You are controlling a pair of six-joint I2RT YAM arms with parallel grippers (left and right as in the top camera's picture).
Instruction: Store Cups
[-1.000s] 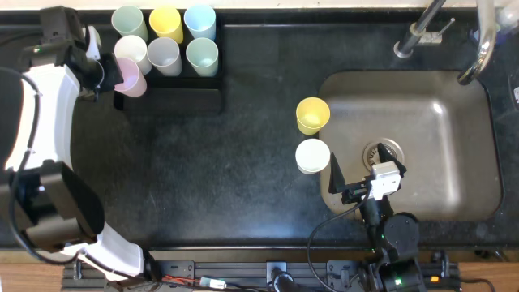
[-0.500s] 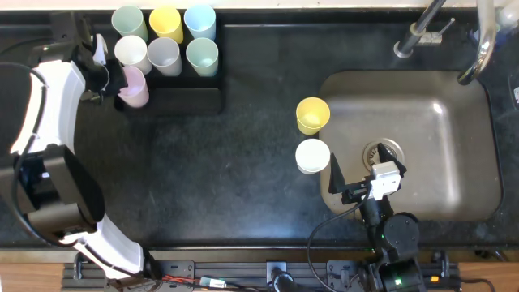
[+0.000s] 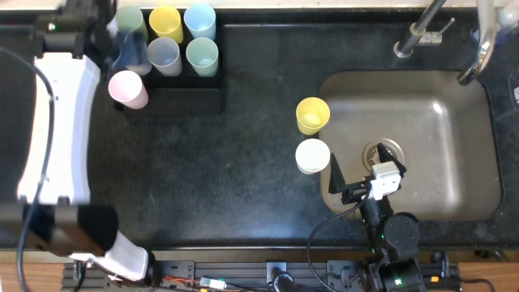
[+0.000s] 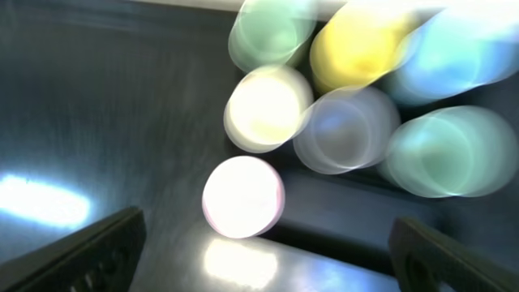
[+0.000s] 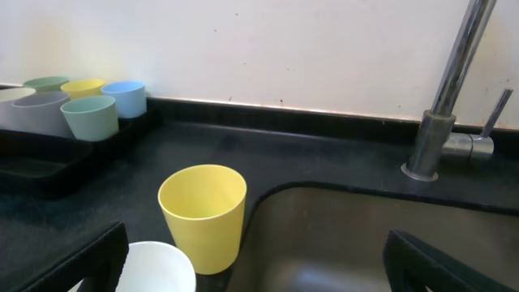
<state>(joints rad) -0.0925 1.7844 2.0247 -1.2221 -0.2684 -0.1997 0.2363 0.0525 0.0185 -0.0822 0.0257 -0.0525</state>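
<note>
Pink cup (image 3: 128, 88) stands upright at the left end of the tray (image 3: 195, 99), at 6 o'clock from the left gripper (image 4: 268, 243). No contact. Fingers spread wide, holding nothing. Right gripper (image 5: 255, 243) also spread and empty, near the white cup (image 5: 158, 268).

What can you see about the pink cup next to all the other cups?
The pink cup is a small, plain, pale pink tumbler that looks like plastic. It stands upright with its open mouth up, and it looks empty. It is at the front left corner of the black tray, in front of the cream cup. The view is too blurred to tell if they touch. Nothing grips it; the left end effector is open above it.
</note>
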